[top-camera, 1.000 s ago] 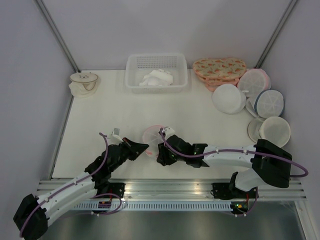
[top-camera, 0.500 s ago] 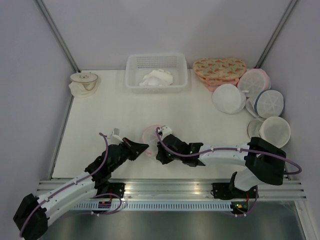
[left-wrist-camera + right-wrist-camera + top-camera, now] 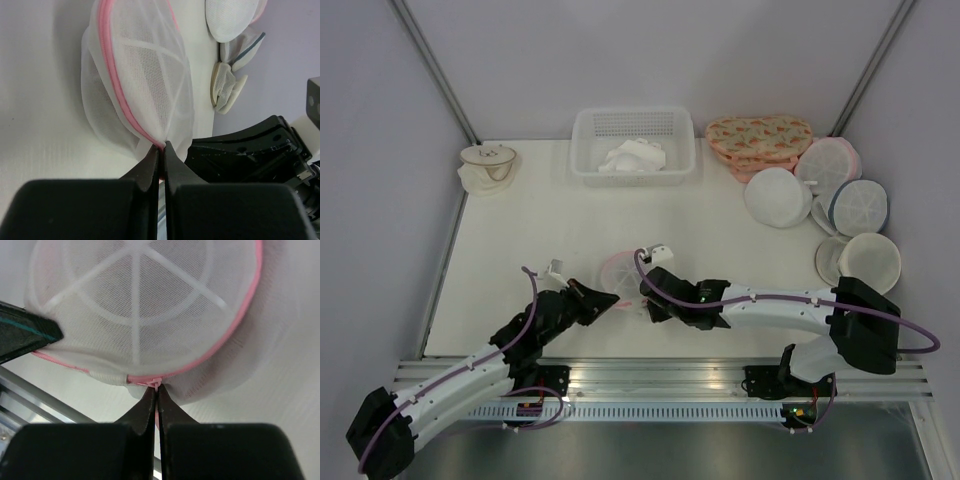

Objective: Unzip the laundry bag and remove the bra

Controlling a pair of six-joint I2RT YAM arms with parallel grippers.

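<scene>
The laundry bag [image 3: 623, 270], a round white mesh dome with a pink zip rim, lies near the table's front middle. My left gripper [image 3: 613, 298] is shut on its pink rim at the near left side; in the left wrist view the laundry bag [image 3: 140, 85] rises from my left gripper [image 3: 161, 146], which pinches the rim. My right gripper [image 3: 647, 297] is shut on the pink zip pull at the near right; the right wrist view shows the zip pull [image 3: 156, 383] clamped in my right gripper [image 3: 156, 389] under the laundry bag [image 3: 140, 300]. The bra is hidden.
A white basket [image 3: 634, 120] holding a white cloth stands at the back middle. A floral bag [image 3: 758, 136] and several round mesh bags [image 3: 820, 200] crowd the right side. Another small round bag [image 3: 488, 166] sits at the back left. A metal rail runs along the front edge.
My right gripper has closed onto the zip pull and shifted slightly right. The bag has moved a little left and back. The left arm holds its place.
</scene>
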